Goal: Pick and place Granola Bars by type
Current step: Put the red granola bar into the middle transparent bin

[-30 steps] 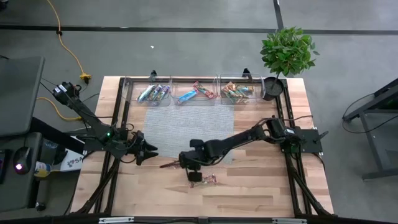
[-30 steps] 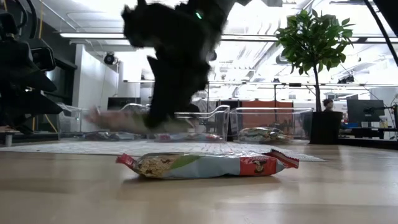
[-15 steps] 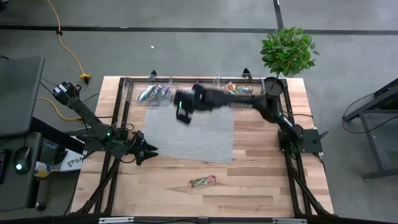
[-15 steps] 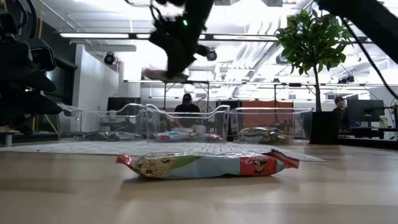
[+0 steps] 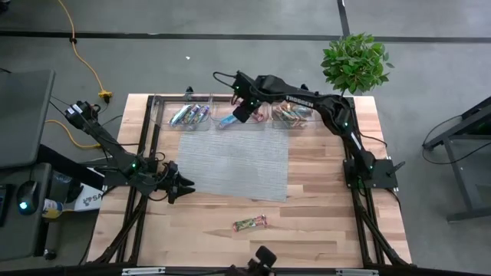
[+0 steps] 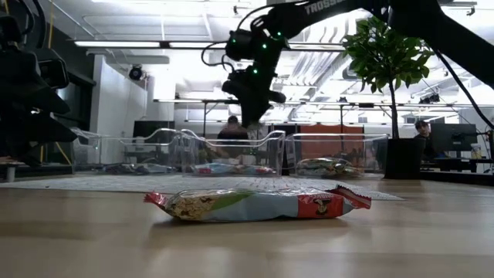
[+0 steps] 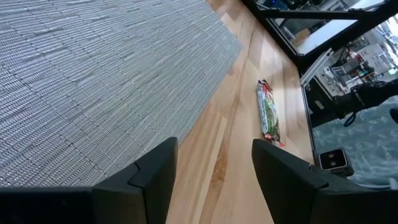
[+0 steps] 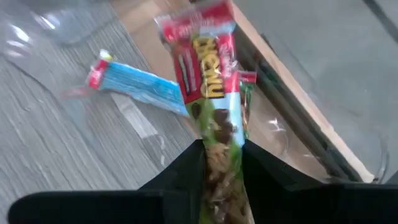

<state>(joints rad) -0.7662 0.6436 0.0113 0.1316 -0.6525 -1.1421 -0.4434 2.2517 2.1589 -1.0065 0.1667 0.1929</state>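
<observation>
**Right gripper holds one bar over the middle bin; one bar left on the bare wood**

The right arm reaches across the far side of the table. Its gripper hangs above the middle clear bin of three set in a row along the far edge. In the right wrist view the two dark fingers are clamped on the lower end of a red, green and light-blue granola bar, which juts out lengthwise past the fingertips. Beneath it, inside the bin, lies a blue bar with a red end. In the low view the gripper sits clear above the bin rim, not touching it.

The left bin contains several bars with blue, silver and purple wrappers. The right bin contains a heap of green-orange bars. A potted plant stands at the far right corner of the table.

One bar lies alone on the bare wood near the front edge, well apart from the bins and off the grey mat. The low view shows it flat, with red ends and a green and pale-blue middle.

The left arm waits at the left side of the table. Its gripper sits low beside the mat's near left corner, fingers spread apart and holding nothing.
</observation>
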